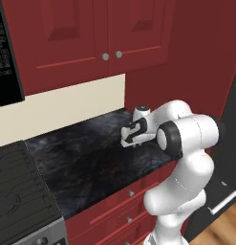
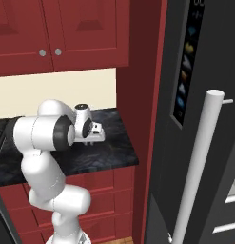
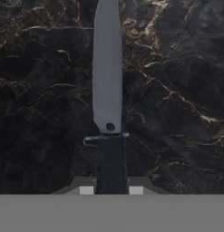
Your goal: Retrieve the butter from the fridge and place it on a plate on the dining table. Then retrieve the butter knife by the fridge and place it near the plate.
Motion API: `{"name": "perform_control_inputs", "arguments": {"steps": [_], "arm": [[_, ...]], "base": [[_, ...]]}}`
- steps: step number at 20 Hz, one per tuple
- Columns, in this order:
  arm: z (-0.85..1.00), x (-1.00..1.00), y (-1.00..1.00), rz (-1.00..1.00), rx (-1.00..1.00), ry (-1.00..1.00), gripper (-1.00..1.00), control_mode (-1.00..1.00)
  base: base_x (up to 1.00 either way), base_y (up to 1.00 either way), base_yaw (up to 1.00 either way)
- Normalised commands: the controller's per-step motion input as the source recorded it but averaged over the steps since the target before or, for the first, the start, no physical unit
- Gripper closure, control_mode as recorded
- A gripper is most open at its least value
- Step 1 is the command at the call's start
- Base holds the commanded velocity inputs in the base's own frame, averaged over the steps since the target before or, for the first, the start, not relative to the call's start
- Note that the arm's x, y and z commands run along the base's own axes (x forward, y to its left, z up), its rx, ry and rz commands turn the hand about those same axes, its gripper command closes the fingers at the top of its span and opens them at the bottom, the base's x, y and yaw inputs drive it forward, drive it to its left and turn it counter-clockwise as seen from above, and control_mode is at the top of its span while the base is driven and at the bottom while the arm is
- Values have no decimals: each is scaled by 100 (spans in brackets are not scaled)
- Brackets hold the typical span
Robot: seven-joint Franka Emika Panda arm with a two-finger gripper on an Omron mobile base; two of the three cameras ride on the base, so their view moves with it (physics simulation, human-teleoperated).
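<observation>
The knife is seen lying on the black marbled counter, grey blade pointing away, dark handle clamped between the jaws of the gripper. The gripper is held low over the counter, beside the fridge, under the red cabinets.
</observation>
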Motion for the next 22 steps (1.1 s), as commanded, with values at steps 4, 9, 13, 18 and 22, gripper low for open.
{"name": "perform_control_inputs", "arguments": {"steps": [4, 9, 13, 18, 22], "arm": [[95, -58, -1, -8, 0, 0, 100, -100], [76, -46, -17, -7, 1, 10, 100, -100], [48, -59, -19, -8, 3, 7, 100, -100], [50, -64, -4, -8, 0, 0, 100, -100], [50, -52, 0, -9, 0, -2, 100, -100]], "base": [[0, 0, 0], [0, 0, 0], [0, 0, 0], [0, 0, 0], [0, 0, 0]]}}
